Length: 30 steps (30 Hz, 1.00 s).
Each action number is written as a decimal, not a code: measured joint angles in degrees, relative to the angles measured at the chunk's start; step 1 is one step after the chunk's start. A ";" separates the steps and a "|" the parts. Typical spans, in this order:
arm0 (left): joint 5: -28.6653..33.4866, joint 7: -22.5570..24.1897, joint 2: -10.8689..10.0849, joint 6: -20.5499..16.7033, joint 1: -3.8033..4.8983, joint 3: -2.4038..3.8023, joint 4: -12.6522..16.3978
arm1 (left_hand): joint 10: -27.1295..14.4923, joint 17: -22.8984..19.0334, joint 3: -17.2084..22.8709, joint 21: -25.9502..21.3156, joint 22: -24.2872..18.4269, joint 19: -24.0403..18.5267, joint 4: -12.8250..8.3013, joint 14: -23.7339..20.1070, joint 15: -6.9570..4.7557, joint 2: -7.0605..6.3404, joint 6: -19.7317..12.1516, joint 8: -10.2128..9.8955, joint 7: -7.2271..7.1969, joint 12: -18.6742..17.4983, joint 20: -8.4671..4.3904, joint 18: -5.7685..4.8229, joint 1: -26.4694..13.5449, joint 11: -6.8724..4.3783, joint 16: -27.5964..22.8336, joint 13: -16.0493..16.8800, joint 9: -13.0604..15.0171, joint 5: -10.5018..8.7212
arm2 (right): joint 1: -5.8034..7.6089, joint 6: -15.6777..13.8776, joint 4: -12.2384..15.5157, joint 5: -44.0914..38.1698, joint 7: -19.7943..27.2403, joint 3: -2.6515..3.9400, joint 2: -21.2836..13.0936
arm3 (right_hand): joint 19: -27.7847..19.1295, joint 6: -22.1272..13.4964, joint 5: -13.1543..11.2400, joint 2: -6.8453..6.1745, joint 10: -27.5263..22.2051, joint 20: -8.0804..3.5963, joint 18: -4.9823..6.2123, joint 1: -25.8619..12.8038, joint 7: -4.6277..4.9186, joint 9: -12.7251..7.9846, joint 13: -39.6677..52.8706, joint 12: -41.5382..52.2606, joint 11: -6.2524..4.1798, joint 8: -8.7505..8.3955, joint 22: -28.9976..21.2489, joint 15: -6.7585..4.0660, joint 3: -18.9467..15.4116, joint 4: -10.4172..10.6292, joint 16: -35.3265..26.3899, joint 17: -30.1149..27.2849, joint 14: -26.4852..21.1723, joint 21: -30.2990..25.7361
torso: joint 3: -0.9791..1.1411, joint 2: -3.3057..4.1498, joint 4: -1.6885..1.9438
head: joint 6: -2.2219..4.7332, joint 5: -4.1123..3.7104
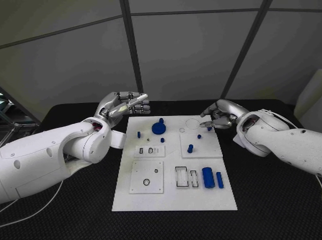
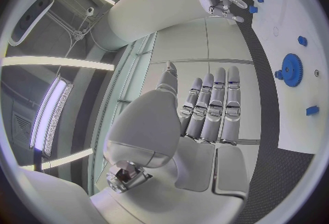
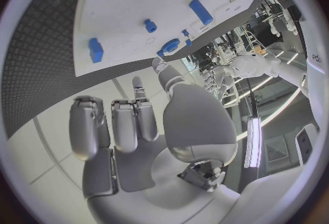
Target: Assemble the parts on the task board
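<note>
The right hand hovered empty, fingers loosely curled, over the white plastic task board's far right corner. The small blue rectangular block lay just beside it, toward the robot. The left hand, released too, was farther off.

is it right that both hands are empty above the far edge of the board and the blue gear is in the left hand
Not quite. The blue gear lies on the task board, not in the left hand; the head view shows it. Both hands are empty, the right hand too.
</note>
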 measured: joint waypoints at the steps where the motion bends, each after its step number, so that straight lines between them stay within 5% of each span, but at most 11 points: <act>1: 0.01 0.00 0.01 0.01 0.00 0.00 -0.06 | 0.00 0.00 0.00 0.00 0.00 0.00 0.00 0.00 0.00 0.00 0.00 0.00 0.00 0.00 0.00 0.00 0.00 0.00 0.00 0.00 0.00 0.00 | 0.00 0.05 -0.26 0.93 0.56 0.00 -0.33 | 0.00 -0.09 0.00 0.00 0.00 0.00 -0.01 0.00 0.09 -0.04 0.00 0.00 0.00 0.00 0.00 0.00 -0.16 -0.16 0.00 0.00 0.00 0.00 | 0.03 -0.04 -0.08 | 0.03 -0.04; 8: 0.07 -0.02 0.32 0.12 -0.06 -0.01 -0.51 | 0.00 -0.01 0.00 0.00 0.00 0.00 0.00 0.00 0.00 0.00 0.00 0.00 0.00 0.00 0.00 0.00 0.00 0.00 0.00 0.00 0.00 0.00 | 0.02 0.82 -3.40 5.05 4.13 0.00 -1.09 | -0.31 -0.09 0.00 -0.57 0.00 0.31 0.00 1.17 0.09 -0.27 0.00 -0.34 0.00 0.00 0.00 0.00 0.22 -1.01 -0.20 0.00 0.00 -0.36 | 0.26 -0.14 -0.46 | 0.07 -0.52; 30: 0.16 -0.05 0.63 0.37 -0.31 -0.02 -1.28 | 0.00 -0.01 0.00 0.00 0.01 0.00 0.00 0.00 0.00 0.00 0.00 0.00 0.00 0.00 0.00 0.00 0.00 0.00 0.00 0.00 0.00 0.00 | -0.32 5.66 -8.98 4.31 8.88 -0.03 0.85 | -0.31 2.36 1.02 0.37 0.00 0.31 0.00 4.02 -0.13 -0.36 0.00 -0.33 0.00 0.23 0.00 0.00 1.74 -3.95 -0.21 -0.01 0.00 -0.45 | 0.12 -0.10 -0.43 | -0.43 -1.26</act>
